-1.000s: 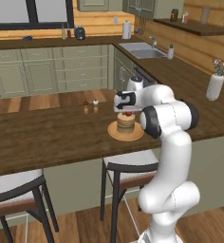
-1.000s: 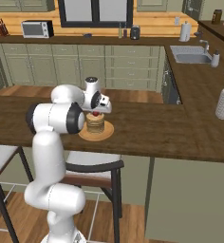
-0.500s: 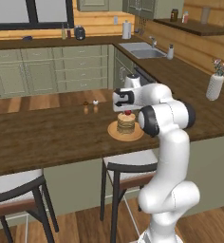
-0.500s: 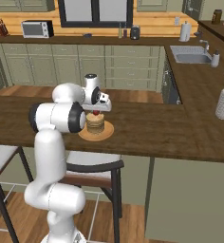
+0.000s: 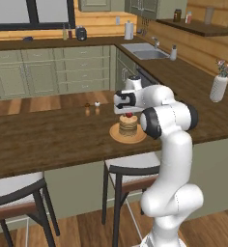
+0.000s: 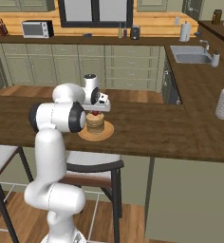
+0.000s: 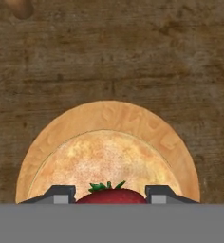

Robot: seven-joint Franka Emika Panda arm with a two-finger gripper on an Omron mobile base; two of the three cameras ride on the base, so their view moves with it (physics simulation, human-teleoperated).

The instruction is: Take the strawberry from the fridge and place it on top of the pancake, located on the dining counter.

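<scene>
**Red fruit over pancake stack**

Red strawberry point(image 7: 111, 195) sits between the gripper point(image 7: 111, 194) fingertips point(image 7: 61, 193), directly above the pancake point(image 7: 107, 163). Whether the fingertips clamp it or stand just apart: cannot tell. Tan plate point(image 7: 175, 147) carries the stack on the dark wood dining counter point(image 7: 109, 57).

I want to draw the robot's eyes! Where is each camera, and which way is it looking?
Left base view: behind the arm's left, looking forward and down at the pancake on the counter; arm rises lower right.
Right base view: behind its right, same scene; arm rises lower left.
Hand view: on the hand, looking straight down at the pancake; fingertips flank the strawberry.
All three share pancake, plate and strawberry.
</scene>
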